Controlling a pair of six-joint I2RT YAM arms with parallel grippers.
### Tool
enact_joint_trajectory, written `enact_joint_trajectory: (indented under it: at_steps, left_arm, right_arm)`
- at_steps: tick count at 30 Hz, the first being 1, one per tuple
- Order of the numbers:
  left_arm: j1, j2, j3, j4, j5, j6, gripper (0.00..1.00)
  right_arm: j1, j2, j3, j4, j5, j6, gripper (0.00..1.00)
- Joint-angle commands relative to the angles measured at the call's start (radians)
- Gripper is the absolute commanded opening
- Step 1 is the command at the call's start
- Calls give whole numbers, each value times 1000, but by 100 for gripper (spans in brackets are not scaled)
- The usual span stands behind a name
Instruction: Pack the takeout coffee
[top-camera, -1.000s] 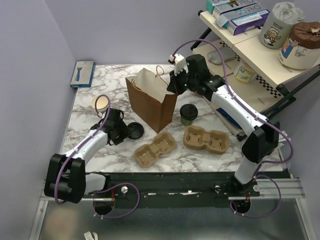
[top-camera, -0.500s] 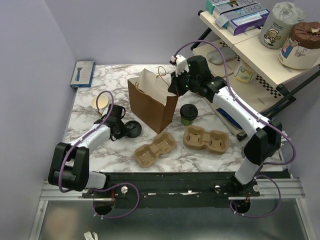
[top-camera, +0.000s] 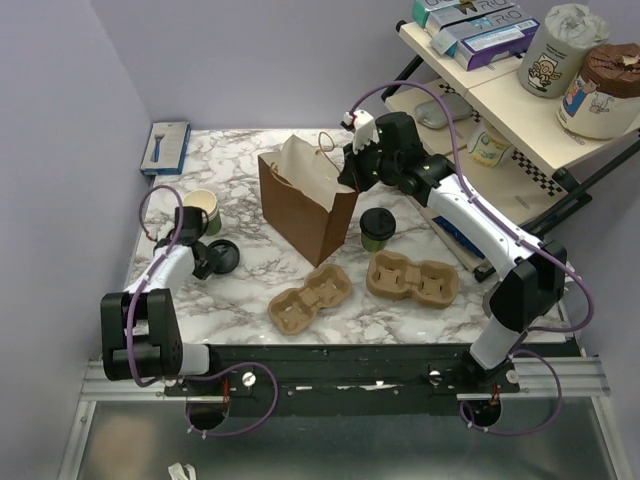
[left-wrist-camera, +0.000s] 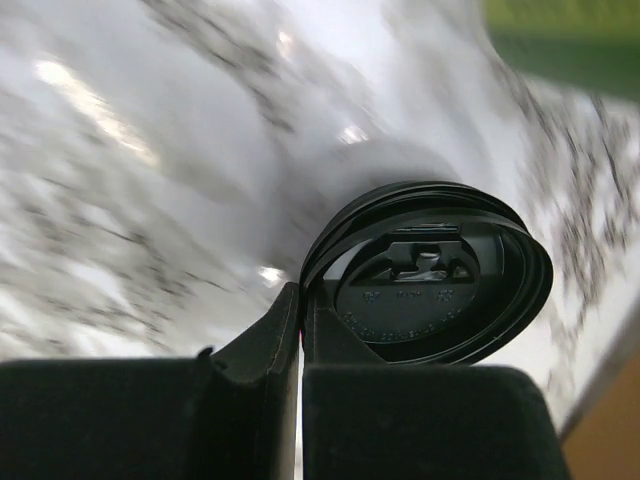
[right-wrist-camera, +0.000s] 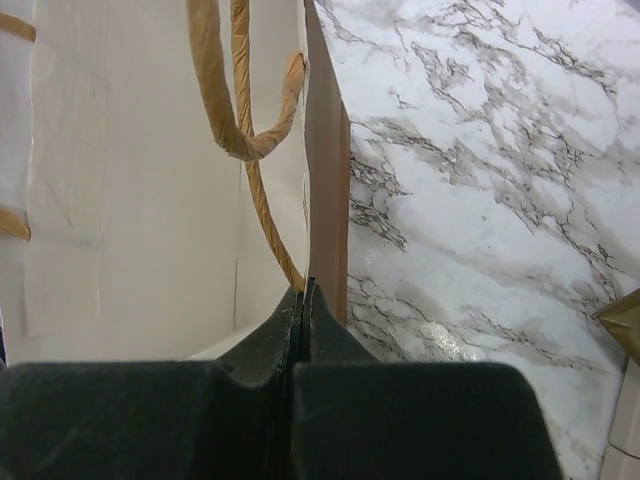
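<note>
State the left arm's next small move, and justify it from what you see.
Probably set the round black plastic lid down on the table beside the open dark-green paper cup and let go: the left pincer is shut on the lid's rim, and the lid is already close to the table top.

Little can be read. The boxes (top-camera: 470, 22) on the shelf (top-camera: 505, 100) carry large pale letters that seem to end in "RO"; the rest is cut off or too small. The lid (left-wrist-camera: 430, 275) has raised lettering on its underside, too fine to make out. The tub (top-camera: 553, 60) has a cartoon label whose wording is illegible.
</note>
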Motion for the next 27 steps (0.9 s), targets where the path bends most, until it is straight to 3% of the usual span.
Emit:
enact_joint_trajectory:
  at_steps: [1,7,8,17,20,21,25,27]
  left_arm:
    - [160,-20,-26,-131,-115,10,7]
    - [261,-36,-34,-140,-112,3,13]
    - [262,-34,-31,-152,-115,1,28]
    - [262,-230,6,-227,-59,-5,65]
    - [262,-304,81,-323,19,45,87]
    - [262,-325,104,-347,36,59,99]
    - [262,-474,213,-399,165,183,99]
    - [262,-490,322,-422,301,234,99]
  right_arm:
    - [-3,-9,-18,-51,44,-11,4]
    - [-5,-4,0,-71,21,-34,4]
    - [-3,-4,2,-80,7,-47,4]
    - [-3,31,78,-167,-34,-42,4]
    - [0,30,77,-167,-57,-25,4]
    - [0,33,83,-175,-59,-14,4]
    - [9,31,86,-198,-80,-21,5]
    - [14,23,75,-193,-76,-17,4]
